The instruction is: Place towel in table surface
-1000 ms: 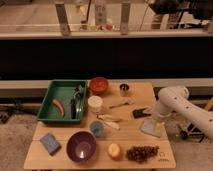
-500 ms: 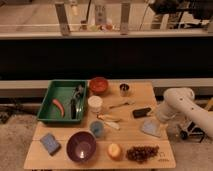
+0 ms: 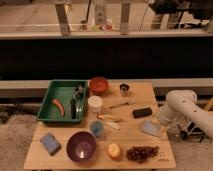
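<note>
The towel (image 3: 151,129), a small flat pale grey-blue cloth, lies on the light wooden table surface (image 3: 127,137) near its right edge, below a black flat object (image 3: 142,112). My white arm (image 3: 181,106) bends in from the right beside the table. The gripper (image 3: 164,121) hangs at the arm's lower end, just right of the towel at the table's edge, mostly hidden by the arm.
A green tray (image 3: 50,95) with utensils stands at the left. Also on the table are a red bowl (image 3: 98,85), metal cup (image 3: 124,90), white cup (image 3: 95,103), small blue cup (image 3: 97,129), purple bowl (image 3: 81,145), blue pad (image 3: 50,143), orange (image 3: 114,151) and grapes (image 3: 142,152).
My arm has moved slightly to the right, still beside the towel. The towel stays flat on the table in the same spot.
</note>
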Robot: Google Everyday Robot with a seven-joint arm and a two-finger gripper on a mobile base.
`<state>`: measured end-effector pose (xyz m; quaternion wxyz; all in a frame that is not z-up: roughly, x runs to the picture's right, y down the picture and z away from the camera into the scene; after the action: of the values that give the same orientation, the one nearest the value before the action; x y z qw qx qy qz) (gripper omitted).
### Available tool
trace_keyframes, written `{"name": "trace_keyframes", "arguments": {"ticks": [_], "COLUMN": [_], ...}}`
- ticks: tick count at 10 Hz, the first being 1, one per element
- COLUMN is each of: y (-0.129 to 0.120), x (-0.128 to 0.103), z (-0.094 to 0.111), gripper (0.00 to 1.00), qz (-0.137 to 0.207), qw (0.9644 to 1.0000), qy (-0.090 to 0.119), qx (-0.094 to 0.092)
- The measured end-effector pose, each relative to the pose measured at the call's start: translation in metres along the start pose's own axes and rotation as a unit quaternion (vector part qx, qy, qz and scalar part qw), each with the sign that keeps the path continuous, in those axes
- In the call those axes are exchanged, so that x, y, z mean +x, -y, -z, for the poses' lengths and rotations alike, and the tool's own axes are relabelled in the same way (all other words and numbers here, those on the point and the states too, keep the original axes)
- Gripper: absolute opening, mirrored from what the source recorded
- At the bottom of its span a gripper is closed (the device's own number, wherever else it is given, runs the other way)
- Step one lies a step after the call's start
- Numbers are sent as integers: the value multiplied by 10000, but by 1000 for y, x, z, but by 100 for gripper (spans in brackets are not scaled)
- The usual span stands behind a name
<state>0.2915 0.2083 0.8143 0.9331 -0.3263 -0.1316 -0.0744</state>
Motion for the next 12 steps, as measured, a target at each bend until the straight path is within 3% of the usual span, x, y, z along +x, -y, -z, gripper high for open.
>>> {"name": "trace_keyframes", "arguments": {"ticks": [4, 12], "y": [-1, -5], "x": [-4, 3], "z": [-4, -17], "gripper": [74, 74], "qz": [18, -129], "qw": [10000, 9999], "qy": [26, -13], "qx": [-7, -89]}}
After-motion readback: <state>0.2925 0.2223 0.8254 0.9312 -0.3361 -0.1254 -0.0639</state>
